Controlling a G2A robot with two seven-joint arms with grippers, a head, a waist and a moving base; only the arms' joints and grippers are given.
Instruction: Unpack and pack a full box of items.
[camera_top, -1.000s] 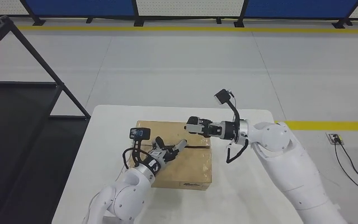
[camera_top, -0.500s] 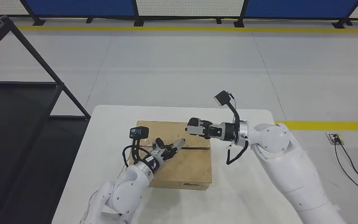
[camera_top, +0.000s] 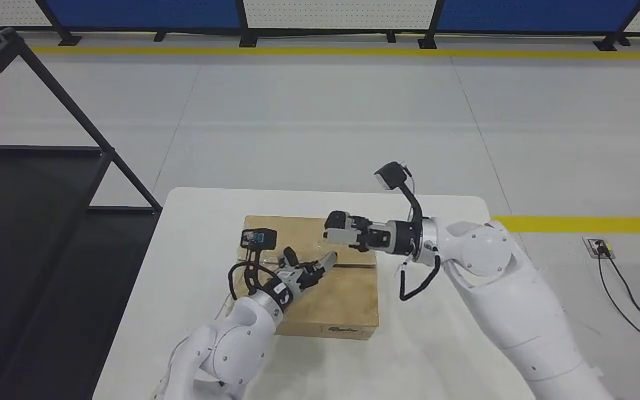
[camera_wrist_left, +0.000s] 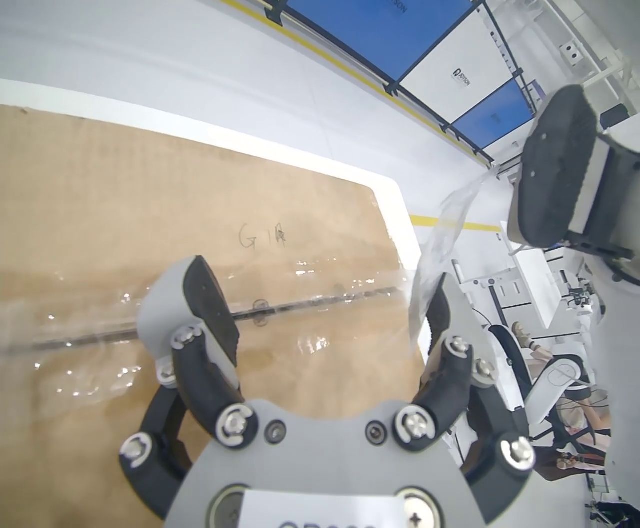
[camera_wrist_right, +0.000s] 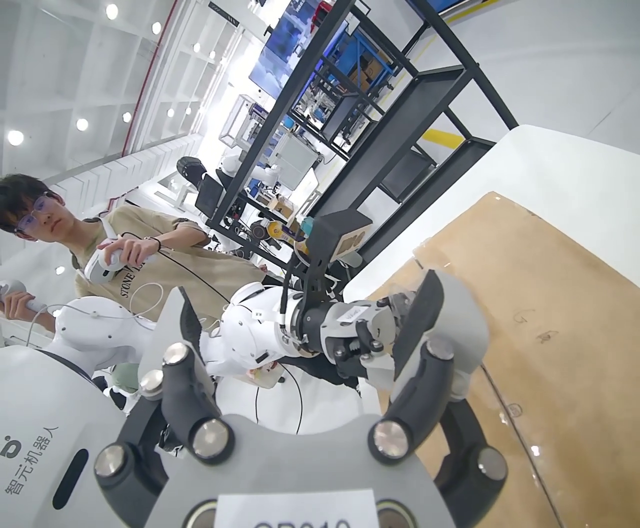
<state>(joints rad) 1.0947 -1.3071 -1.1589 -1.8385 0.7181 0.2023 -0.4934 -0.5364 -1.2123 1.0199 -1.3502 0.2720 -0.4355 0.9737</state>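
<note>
Sealed box (camera_top: 350, 300), interior hidden

Glossy white rounded arms (camera_top: 480, 250), black cables (camera_top: 410, 282) looping at the wrists, left gripper (camera_wrist_left: 320, 295) with grey plate (camera_wrist_left: 320, 450), silver screws (camera_wrist_left: 232, 425), black links (camera_wrist_left: 200, 380), white fingers (camera_wrist_left: 155, 305) and black textured pads (camera_wrist_left: 210, 300), right gripper (camera_wrist_right: 305, 300) built alike

A white table (camera_top: 190, 260) with rounded corners carries one thing: a closed brown cardboard box (camera_top: 350, 300). In the top view the box lies flat near the middle of the table, with bare tabletop at its 9 and 3 o'clock sides and a narrower strip at 12 o'clock. Its taped lid seam (camera_top: 355, 263) runs from 9 to 3 o'clock.
</note>
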